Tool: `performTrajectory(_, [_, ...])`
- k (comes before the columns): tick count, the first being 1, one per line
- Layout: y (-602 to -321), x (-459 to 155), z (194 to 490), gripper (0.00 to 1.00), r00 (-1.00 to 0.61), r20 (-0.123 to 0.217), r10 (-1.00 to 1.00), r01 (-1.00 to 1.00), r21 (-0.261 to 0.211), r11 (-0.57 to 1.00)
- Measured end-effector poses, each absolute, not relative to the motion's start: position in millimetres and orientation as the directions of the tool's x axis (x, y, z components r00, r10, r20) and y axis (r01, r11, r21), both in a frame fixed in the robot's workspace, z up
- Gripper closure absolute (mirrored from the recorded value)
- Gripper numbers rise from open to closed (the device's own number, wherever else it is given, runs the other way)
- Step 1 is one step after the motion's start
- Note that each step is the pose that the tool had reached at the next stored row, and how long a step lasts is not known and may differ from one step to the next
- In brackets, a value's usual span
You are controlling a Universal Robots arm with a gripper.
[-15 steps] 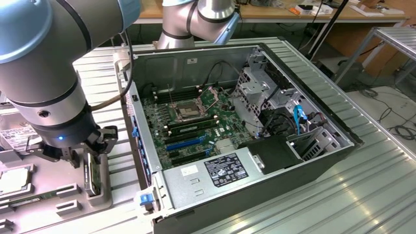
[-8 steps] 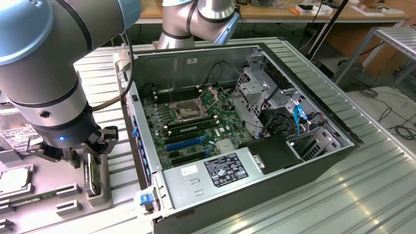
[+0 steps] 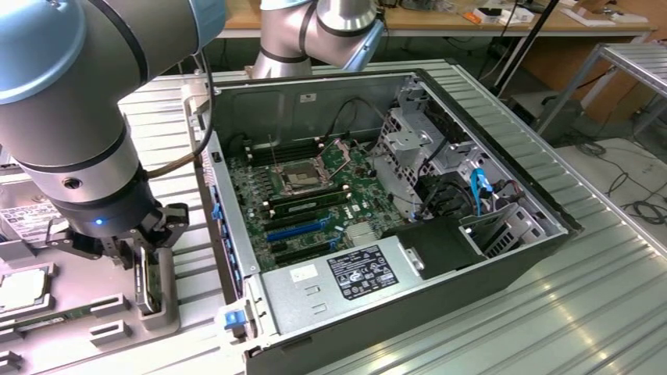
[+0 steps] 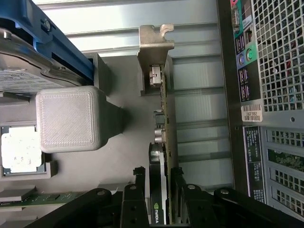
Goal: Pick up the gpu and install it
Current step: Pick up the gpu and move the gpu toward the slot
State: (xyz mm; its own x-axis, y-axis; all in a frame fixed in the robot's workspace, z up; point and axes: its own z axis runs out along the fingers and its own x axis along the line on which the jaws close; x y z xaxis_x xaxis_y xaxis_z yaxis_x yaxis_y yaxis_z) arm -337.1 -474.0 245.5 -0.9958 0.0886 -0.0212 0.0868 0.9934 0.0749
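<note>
The ribbed metal desk (image 3: 594, 312) carries an open computer case (image 3: 498, 156) lying on its side. Inside the case are the green main board (image 3: 312, 195) and a grey power supply (image 3: 349, 273) with a black label. On the exterior view's left, the big silver and blue arm (image 3: 73, 117) reaches down over a grey parts tray (image 3: 109, 332) that sits on the desk just beside the case.

The card (image 3: 158, 285) stands on edge in a slot of that tray, outside the case. In the wrist view the card (image 4: 167, 118) runs away from the camera as a thin green-edged strip, and its silver end bracket (image 4: 154, 47) is at the far end.

The tool (image 3: 146, 269) is down over the card's near end. In the wrist view the tool (image 4: 159, 179) has its two black fingers (image 4: 137, 190) open on either side of the card, not yet gripping it. The card is not lifted out of its slot.

A square grey block (image 4: 66, 118) rises from the tray near the card, clear of it. A processor chip (image 4: 19, 152) and a memory stick (image 4: 38, 198) lie in other pockets of the tray.
</note>
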Motion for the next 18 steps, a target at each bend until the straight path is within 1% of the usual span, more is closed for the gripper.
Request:
performTrajectory(3, [-474.0, -337.1, 245.5, 0.65, -0.996, -0.021, 0.089, 0.087, 0.075, 0.993])
performTrajectory(4, [-474.0, -337.1, 245.5, 0.73, -0.996, -0.021, 0.088, 0.087, 0.075, 0.993])
performTrajectory(18, [-474.0, -337.1, 245.5, 0.73, -0.996, -0.021, 0.089, 0.087, 0.075, 0.993])
